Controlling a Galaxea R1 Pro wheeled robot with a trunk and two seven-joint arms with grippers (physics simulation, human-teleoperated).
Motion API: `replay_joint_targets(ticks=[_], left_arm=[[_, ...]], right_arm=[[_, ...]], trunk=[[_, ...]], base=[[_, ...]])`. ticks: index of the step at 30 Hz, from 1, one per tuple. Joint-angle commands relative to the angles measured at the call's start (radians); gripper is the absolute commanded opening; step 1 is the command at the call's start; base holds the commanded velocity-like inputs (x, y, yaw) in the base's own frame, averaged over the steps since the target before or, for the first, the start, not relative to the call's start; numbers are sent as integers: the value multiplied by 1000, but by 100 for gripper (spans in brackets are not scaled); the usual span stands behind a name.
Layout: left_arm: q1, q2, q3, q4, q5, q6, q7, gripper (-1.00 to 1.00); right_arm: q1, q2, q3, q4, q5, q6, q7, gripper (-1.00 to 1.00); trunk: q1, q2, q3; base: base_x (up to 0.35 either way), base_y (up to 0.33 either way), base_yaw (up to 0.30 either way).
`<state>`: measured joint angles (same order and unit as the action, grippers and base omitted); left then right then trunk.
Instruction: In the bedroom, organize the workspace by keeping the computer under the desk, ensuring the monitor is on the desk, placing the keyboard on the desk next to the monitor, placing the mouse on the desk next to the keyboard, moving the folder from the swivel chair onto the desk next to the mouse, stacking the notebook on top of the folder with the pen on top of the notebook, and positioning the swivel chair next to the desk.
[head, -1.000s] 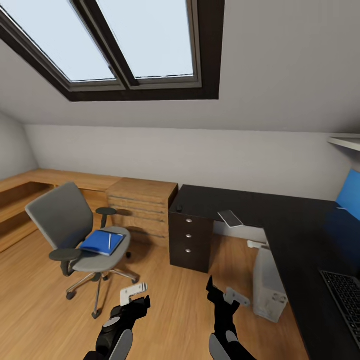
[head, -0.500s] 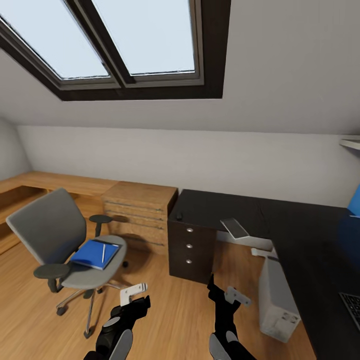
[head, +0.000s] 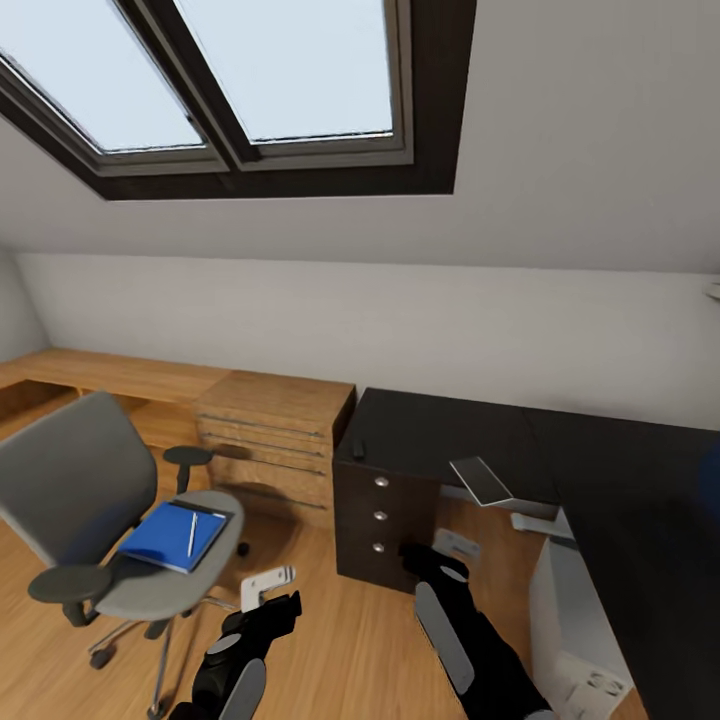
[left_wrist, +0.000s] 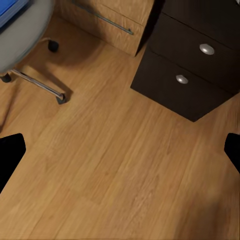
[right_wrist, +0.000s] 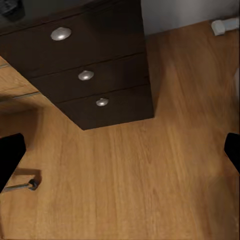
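Note:
The grey swivel chair (head: 75, 490) stands at the left with the blue folder (head: 172, 536) on its seat and the thin pale pen (head: 192, 533) lying on the folder. The black desk (head: 450, 435) runs from centre to right. The tiny black mouse (head: 358, 447) sits near the desk's left end, and the light-grey notebook (head: 482, 480) overhangs its front edge. Under the desk at lower right stands the white computer (head: 575, 625). My left gripper (head: 270, 605) and right gripper (head: 438, 560) hang open over the wooden floor, holding nothing. The monitor and keyboard are out of view.
The desk's black three-drawer unit (head: 382, 515) is just ahead of my right gripper (right_wrist: 120, 152). A light wooden drawer chest (head: 270, 440) stands between chair and desk. The chair's chrome base (left_wrist: 37, 82) lies near my left gripper (left_wrist: 120, 152). A white desk leg (right_wrist: 225, 25) stands behind.
The camera has moved closer, so the keyboard and blue back panel slid out at the right. My right arm has swung forward and up towards the drawer unit.

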<state>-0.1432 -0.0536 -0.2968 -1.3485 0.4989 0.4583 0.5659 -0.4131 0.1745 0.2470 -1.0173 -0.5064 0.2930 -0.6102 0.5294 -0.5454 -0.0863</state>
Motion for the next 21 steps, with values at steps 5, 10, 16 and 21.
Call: replay_joint_targets(ticks=[5,10,16,21], left_arm=[[-1,0,-7,-1,8,2,9,100],[-1,0,-21,-1,8,2,10,100],[-1,1,-27,-1,4,2,10,100],[-1,1,-27,-3,5,2,9,100]], right_arm=[[5,0,5,-149,-8,64,-87,100],[13,0,62,-235,-5,75,-107,100],[14,0,178,-241,0,73,-112,100],[14,0,194,-237,0,72,-112,100]], trunk=[[1,-2,-2],[1,-2,-2],[1,-2,-2],[1,-2,-2]], base=[[322,0,0],[322,0,0],[322,0,1],[322,0,77]])
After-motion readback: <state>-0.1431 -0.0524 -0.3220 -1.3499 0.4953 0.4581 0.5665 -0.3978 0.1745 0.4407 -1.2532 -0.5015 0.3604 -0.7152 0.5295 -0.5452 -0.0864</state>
